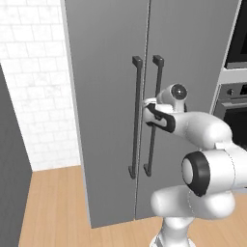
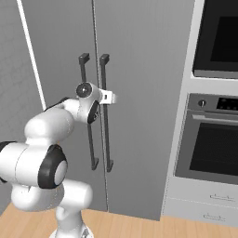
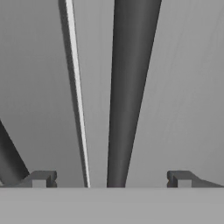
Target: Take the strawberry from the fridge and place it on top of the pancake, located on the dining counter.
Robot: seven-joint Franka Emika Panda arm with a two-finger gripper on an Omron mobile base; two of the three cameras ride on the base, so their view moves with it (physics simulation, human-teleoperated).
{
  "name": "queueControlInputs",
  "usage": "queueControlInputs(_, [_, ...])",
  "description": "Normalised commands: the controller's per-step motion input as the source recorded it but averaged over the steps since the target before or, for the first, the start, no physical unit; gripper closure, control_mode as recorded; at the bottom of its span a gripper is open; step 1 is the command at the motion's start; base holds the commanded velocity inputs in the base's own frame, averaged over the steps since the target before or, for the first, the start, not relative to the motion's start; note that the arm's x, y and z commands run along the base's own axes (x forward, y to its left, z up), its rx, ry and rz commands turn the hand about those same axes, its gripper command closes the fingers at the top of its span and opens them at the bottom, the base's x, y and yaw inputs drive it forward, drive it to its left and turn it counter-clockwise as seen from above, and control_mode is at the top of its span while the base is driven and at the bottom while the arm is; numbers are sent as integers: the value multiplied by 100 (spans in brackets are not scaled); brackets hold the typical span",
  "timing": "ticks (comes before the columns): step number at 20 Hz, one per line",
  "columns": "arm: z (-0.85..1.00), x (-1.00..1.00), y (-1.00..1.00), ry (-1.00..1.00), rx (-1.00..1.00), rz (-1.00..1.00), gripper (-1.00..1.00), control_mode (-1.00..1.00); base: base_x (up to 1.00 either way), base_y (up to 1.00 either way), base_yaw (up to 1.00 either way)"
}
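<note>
I see the gripper (image 3: 111, 179) right in front of the fridge (image 1: 106, 96), with the right door's dark handle (image 3: 129, 96) standing between its two fingertips (image 3: 41, 178). The jaws are spread fully wide and hold nothing; whether a pad touches the bar I cannot tell. Both fridge doors are closed, so what is inside is hidden from me, the strawberry too. The seam between the doors (image 3: 78, 96) runs just left of that handle, and the left door's handle (image 1: 135, 116) stands just beyond the seam. To the right of the fridge is a black-fronted wall oven (image 2: 211, 139) in a white cabinet. A white tiled wall (image 1: 36, 87) is to the fridge's left, above a wooden floor (image 1: 53, 207).
</note>
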Motion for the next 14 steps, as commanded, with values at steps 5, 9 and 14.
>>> queueControlInputs(5, [-28, 53, -1, -3, 0, 1, -100, -100, 0, 0, 0])
queueControlInputs(9, [-32, 62, 0, -4, 0, 0, -100, -100, 0, 0, 0])
queueControlInputs(14, [-25, 59, -1, -1, 0, 0, -100, -100, 0, 0, 0])
